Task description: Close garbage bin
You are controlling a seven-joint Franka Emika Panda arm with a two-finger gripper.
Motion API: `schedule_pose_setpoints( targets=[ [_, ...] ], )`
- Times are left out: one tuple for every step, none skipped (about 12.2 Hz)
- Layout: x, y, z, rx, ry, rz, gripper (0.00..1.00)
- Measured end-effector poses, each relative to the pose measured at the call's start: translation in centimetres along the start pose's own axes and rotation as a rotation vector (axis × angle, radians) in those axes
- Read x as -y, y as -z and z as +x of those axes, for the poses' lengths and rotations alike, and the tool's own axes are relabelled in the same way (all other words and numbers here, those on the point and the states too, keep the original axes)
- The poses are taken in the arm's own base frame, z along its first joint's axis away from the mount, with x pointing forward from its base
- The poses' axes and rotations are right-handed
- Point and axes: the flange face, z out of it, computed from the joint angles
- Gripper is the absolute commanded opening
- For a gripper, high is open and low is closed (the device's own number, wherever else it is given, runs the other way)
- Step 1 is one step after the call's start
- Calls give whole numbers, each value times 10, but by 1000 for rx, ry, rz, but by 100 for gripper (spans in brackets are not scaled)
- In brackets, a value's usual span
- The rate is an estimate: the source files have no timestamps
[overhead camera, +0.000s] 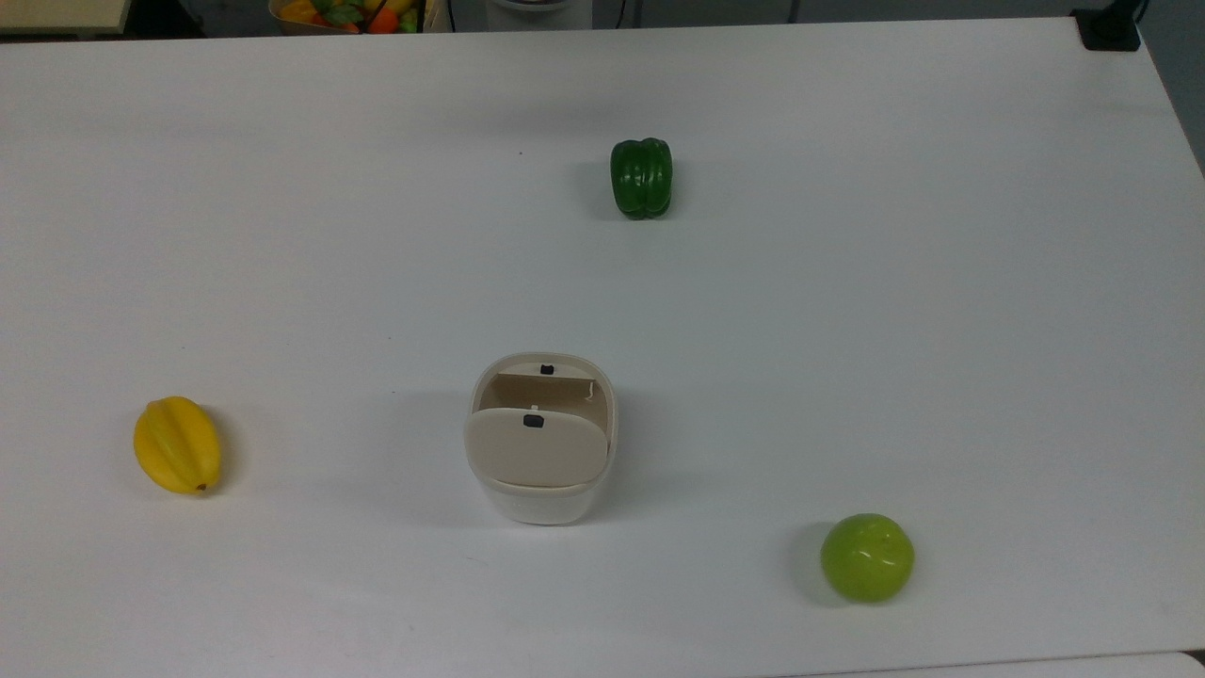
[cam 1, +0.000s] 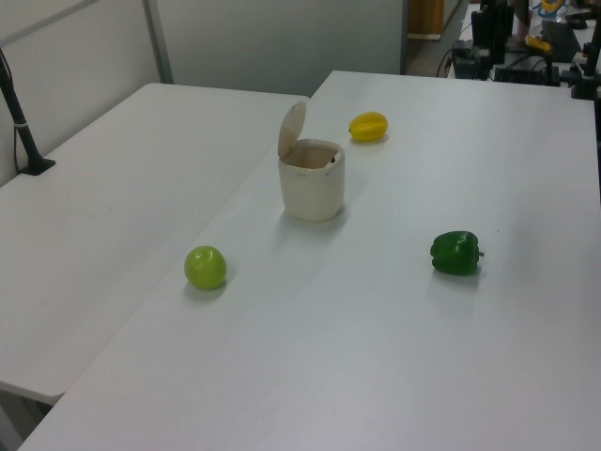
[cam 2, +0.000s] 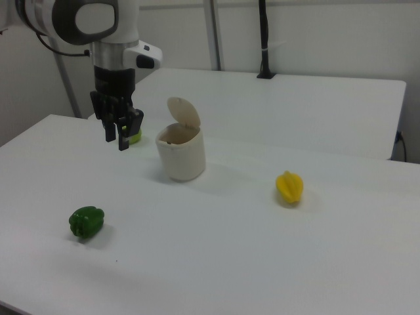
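Note:
The garbage bin (overhead camera: 541,504) is a cream-white rounded-square tub near the table's middle, also seen as the bin (cam 1: 312,186) and the bin (cam 2: 181,156). Its beige lid (overhead camera: 534,452) with a small black button stands tilted up on its hinge, leaving the mouth open; the raised lid (cam 2: 184,113) shows clearly in the right view. My gripper (cam 2: 115,138) hangs above the table at the right view's left of the bin, apart from it, fingers pointing down, open and empty.
A green bell pepper (overhead camera: 641,178), a yellow starfruit (overhead camera: 177,444) and a green apple (overhead camera: 866,556) lie spread around the bin. A second white table (cam 1: 113,160) adjoins. A basket of toy produce (overhead camera: 348,14) sits beyond the far edge.

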Motion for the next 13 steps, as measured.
schedule_pose_setpoints(
  targets=[
    [1, -1, 0, 2, 2, 7, 11],
    [3, -2, 1, 5, 4, 15, 2],
    [4, -5, 3, 12, 6, 29, 0],
    [6, -7, 5, 18, 7, 44, 0],
    [8, -10, 7, 23, 10, 60, 0],
    [9, -14, 12, 21, 11, 72, 0],
    [11, -14, 18, -6, 11, 78, 0],
    [14, -10, 30, -85, 12, 83, 0],
    [16, -6, 36, -136, 13, 88, 0],
    [18, -2, 42, -193, 13, 97, 0],
    [20, 2, 48, -241, 13, 107, 0],
    [22, 8, 55, -307, 11, 122, 0],
    [24, 11, 63, -362, 6, 141, 0]
  ],
)
